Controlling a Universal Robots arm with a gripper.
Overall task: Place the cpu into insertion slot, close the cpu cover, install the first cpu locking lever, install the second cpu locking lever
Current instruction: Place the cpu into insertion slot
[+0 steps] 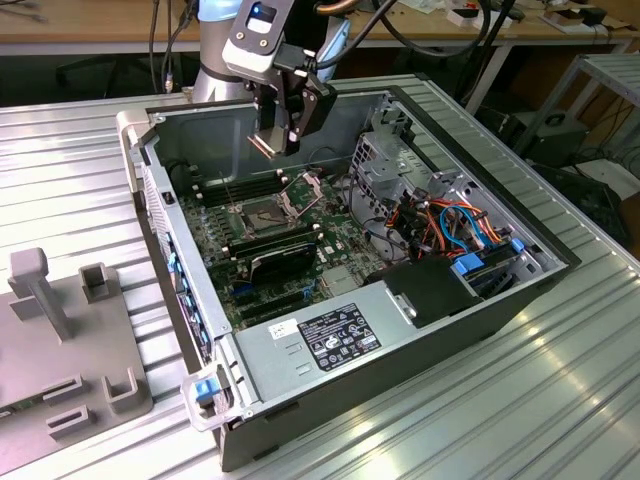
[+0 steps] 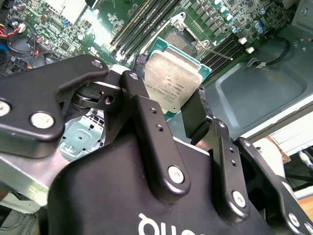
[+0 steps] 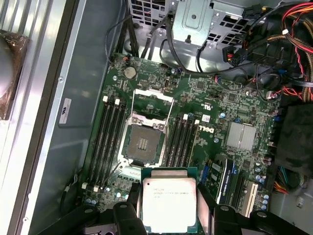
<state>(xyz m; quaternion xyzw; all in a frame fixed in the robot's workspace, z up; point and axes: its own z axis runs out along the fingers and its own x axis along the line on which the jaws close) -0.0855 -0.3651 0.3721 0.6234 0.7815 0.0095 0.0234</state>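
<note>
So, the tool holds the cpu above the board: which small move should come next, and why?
Probably lower the tool slowly toward the insertion slot, keeping the cpu level. The cpu is clamped between the fingers above the board, the slot looks empty, and the cpu cover stands open.

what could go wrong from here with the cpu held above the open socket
1. The gripper holds the cpu by two opposite edges, high above the motherboard; a slip could drop it onto the board.
2. The insertion slot lies open, contact field bare; a tilted or offset landing could damage the contacts.
3. The cpu cover stands raised beside the slot, memory slots close on both sides; the fingers might snag them.
</note>
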